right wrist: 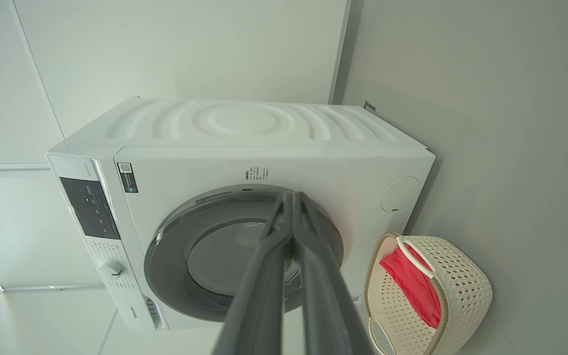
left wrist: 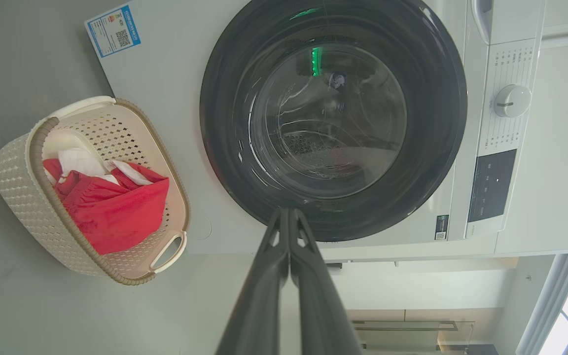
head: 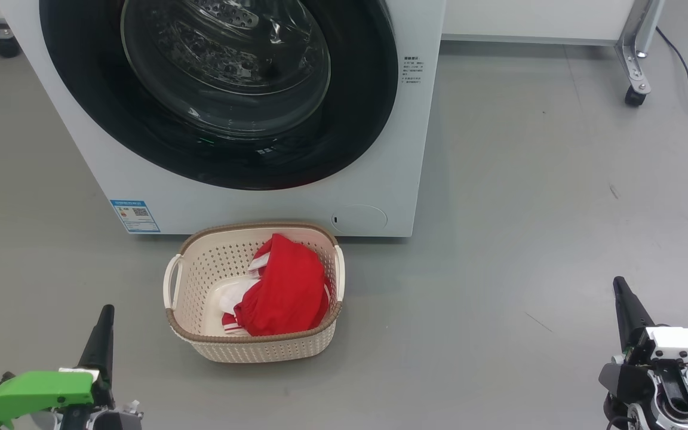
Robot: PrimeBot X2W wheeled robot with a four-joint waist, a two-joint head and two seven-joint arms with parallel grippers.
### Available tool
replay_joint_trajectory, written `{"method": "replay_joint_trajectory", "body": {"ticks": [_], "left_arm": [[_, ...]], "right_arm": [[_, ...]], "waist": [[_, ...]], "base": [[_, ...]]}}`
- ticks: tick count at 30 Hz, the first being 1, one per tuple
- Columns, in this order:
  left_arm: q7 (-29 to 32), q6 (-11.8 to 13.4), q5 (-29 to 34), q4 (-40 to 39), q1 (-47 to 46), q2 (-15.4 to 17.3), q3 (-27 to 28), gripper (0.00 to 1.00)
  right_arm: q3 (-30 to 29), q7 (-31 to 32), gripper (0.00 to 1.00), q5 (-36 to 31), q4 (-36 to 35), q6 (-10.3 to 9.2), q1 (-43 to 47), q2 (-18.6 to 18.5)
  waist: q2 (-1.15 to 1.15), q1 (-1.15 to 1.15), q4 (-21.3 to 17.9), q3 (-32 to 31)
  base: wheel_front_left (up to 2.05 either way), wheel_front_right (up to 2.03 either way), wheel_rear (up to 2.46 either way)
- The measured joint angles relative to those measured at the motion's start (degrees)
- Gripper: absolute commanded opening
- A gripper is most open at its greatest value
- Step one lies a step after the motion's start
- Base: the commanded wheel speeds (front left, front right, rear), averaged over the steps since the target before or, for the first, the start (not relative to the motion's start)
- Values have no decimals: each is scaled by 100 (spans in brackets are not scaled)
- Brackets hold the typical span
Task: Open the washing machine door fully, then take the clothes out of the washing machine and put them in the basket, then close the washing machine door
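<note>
Clothes point(head: 287, 292), bright red fabric with white trim: lay heaped in cream perforated plastic basket point(head: 260, 227) on grey floor point(head: 499, 239), nearer left gripper point(head: 107, 309) than right gripper point(head: 619, 280); both pinched together, empty. Glossy black round washing machine door point(head: 362, 119) stood closed.

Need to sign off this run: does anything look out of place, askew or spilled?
Nothing stands out. The washing machine door looks shut, the clothes lie inside the basket, which stands upright before the washing machine, and nothing is spilled. The left tool and right tool are shut, empty.
</note>
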Motion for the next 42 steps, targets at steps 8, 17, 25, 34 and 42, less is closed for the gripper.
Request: {"method": "replay_joint_trajectory", "body": {"ticks": [8, 17, 25, 34, 42], "left_arm": [[0, 0, 0, -1, 0, 0, -1, 0], [0, 0, 0, -2, 0, 0, -2, 0], [0, 0, 0, -3, 0, 0, -3, 0], [0, 0, 0, -4, 0, 0, -3, 0], [0, 0, 0, -5, 0, 0, -4, 0]], "right_arm": [[-1, 0, 0, 0, 0, 0, 0, 1], [-2, 0, 0, 0, -1, 0, 0, 2], [-5, 10, 0, 0, -1, 0, 0, 2], [-7, 41, 0, 0, -1, 0, 0, 4], [-8, 41, 0, 0, -1, 0, 0, 5]], "waist": [[0, 0, 0, 0], [0, 0, 0, 0], [0, 0, 0, 0], [0, 0, 0, 0], [0, 0, 0, 0]], "base": [[0, 0, 0], [0, 0, 0], [0, 0, 0], [0, 0, 0], [0, 0, 0]]}}
